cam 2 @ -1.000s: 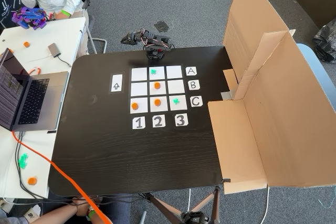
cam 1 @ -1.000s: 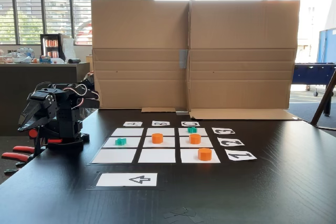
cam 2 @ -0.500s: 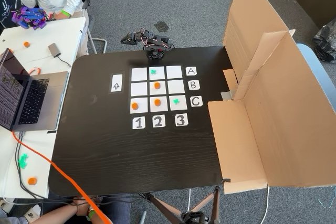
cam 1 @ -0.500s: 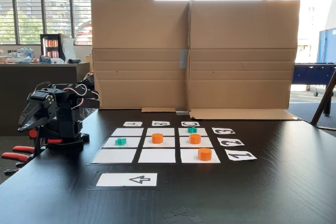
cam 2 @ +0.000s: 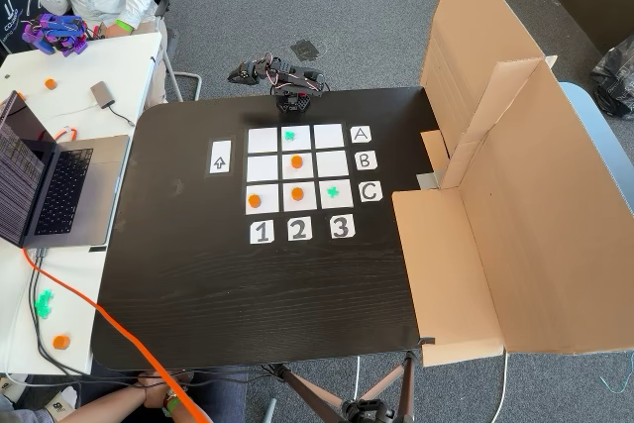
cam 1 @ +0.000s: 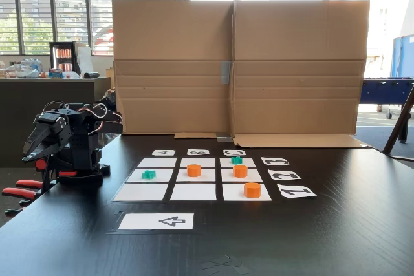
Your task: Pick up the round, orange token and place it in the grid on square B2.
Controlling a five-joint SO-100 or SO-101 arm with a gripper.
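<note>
Cardboard screen (cam 1: 239,63) behind black table (cam 1: 336,237), laptop (cam 2: 50,180) on side desk, arrow strip (cam 1: 157,221)

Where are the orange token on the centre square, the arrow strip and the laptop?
orange token on the centre square (cam 1: 193,170), fixed view, its side
arrow strip (cam 1: 156,221), fixed view, paper
laptop (cam 2: 61,191), fixed view, keyboard

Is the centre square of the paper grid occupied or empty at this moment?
Occupied: a round orange plastic token sits on the centre white paper square.

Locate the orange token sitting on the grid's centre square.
In the fixed view from above, the orange token sits on centre square B2, between a green token above and another orange token below.
</note>
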